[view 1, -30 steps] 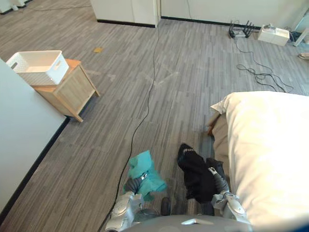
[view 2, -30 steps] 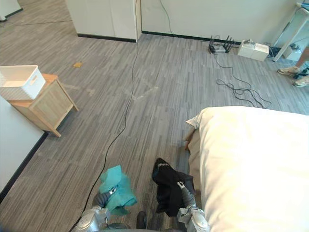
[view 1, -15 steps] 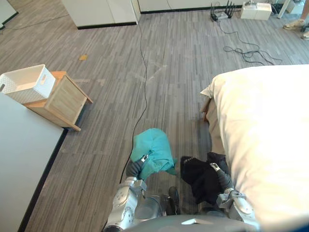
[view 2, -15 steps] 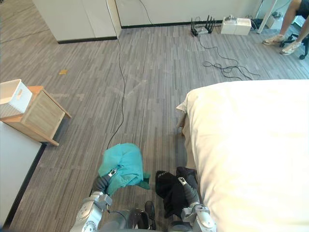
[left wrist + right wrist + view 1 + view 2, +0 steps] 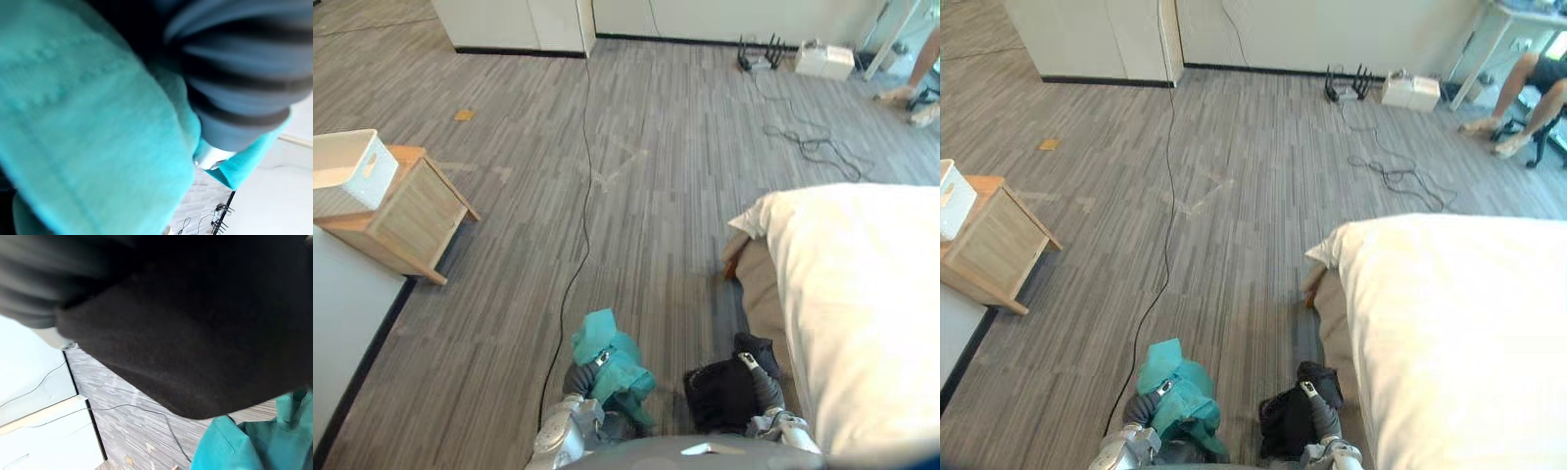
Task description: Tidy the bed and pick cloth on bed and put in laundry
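Cloth's in both hands, low in front of the robot: teal cloth (image 5: 612,360) bunched over the left hand (image 5: 579,378), black cloth (image 5: 720,394) draped over the right hand (image 5: 756,382). Can't tell how either one grips, the fabric hides it. White basket (image 5: 342,196) sits on the side table (image 5: 406,211), ahead and well off left, so the left hand's nearer. Bed (image 5: 862,294) is to the right.

Wooden stand (image 5: 406,211) and bed (image 5: 862,294) on floor (image 5: 685,176)
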